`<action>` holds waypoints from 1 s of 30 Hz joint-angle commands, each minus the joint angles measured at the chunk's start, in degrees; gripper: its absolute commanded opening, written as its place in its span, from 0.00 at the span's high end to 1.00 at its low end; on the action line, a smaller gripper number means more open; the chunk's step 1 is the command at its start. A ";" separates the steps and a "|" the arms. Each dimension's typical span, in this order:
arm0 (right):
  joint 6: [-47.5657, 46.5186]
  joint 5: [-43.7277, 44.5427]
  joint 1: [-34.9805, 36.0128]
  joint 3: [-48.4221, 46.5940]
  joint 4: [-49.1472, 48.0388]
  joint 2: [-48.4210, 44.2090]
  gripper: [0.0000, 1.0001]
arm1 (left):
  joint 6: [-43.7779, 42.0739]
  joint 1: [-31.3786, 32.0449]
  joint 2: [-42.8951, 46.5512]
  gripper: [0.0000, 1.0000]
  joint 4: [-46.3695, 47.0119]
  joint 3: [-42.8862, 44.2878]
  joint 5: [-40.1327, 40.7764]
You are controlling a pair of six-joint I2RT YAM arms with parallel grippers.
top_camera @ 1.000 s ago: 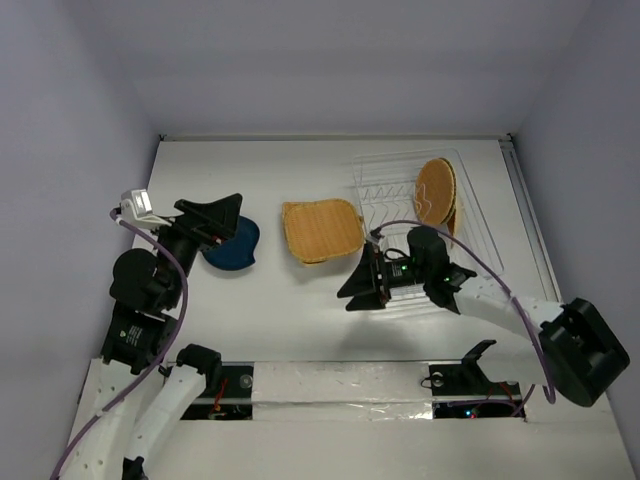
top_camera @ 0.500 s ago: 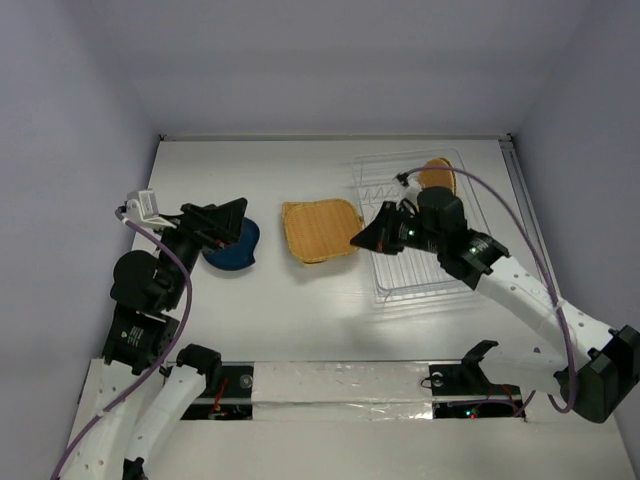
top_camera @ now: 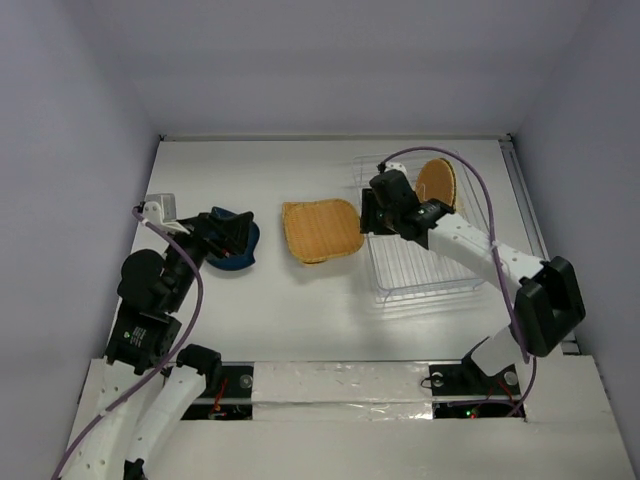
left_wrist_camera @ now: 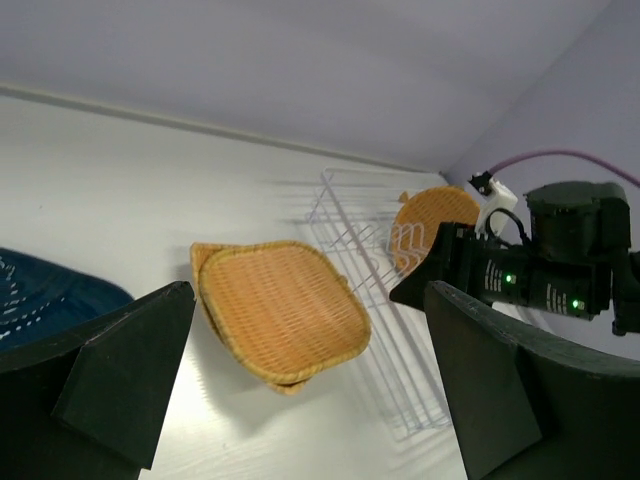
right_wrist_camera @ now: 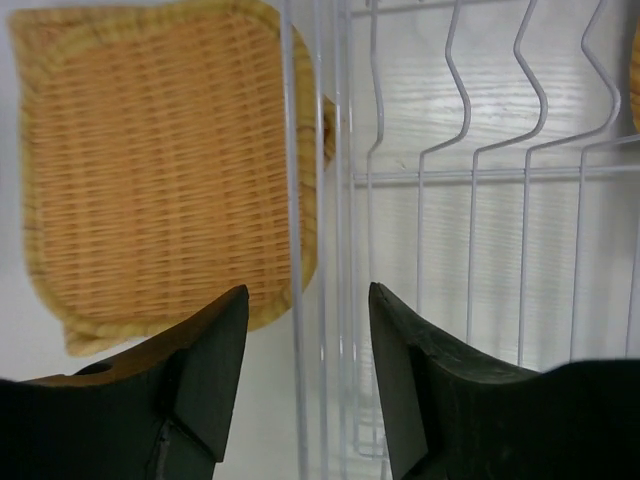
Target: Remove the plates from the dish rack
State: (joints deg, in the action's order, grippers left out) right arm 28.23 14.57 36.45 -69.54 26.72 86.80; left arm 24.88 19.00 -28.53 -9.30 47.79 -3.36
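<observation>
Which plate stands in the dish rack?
The round orange plate, upright at the far end of the dish rack; the square plates and blue plate lie flat on the table.

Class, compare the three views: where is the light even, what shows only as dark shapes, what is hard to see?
Top external: soft, even light; the clear dish rack nearly vanishes against the white table. Left wrist: tilted frame, its own fingers near-black shapes. Right wrist: very close, woven plate slightly soft, fingers dark.
</observation>
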 commanded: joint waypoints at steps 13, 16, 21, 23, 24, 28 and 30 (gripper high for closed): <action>0.86 10.74 -4.72 -2.01 -0.53 9.52 0.78 | -4.32 -0.20 -0.47 0.01 0.16 -3.76 -1.04; 0.95 11.62 -7.25 0.01 -1.05 8.73 0.79 | -4.32 -0.20 -0.56 0.01 0.25 -3.84 -0.86; -0.01 10.66 -9.20 3.26 -2.64 6.37 0.79 | -4.14 -0.20 -0.91 0.01 0.34 -3.93 -1.04; -0.28 10.31 -9.20 3.88 -3.16 5.83 0.79 | -4.05 -0.20 -1.17 0.01 0.34 -3.93 -1.13; -0.28 10.39 -9.20 4.14 -3.17 5.48 0.79 | -3.97 -0.20 -1.17 0.01 0.42 -3.93 -1.13; -0.45 7.77 -9.20 4.15 -3.07 2.16 0.77 | -3.62 -0.20 -1.09 0.01 0.34 -3.93 -0.69; -0.63 5.75 -9.20 4.15 -3.43 -0.13 0.70 | -3.53 -0.72 -1.17 0.01 0.25 -3.93 -0.60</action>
State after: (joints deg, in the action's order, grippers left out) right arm 28.40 21.65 27.44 -65.69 22.79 91.61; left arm 21.50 18.79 -29.52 -11.42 43.94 -3.66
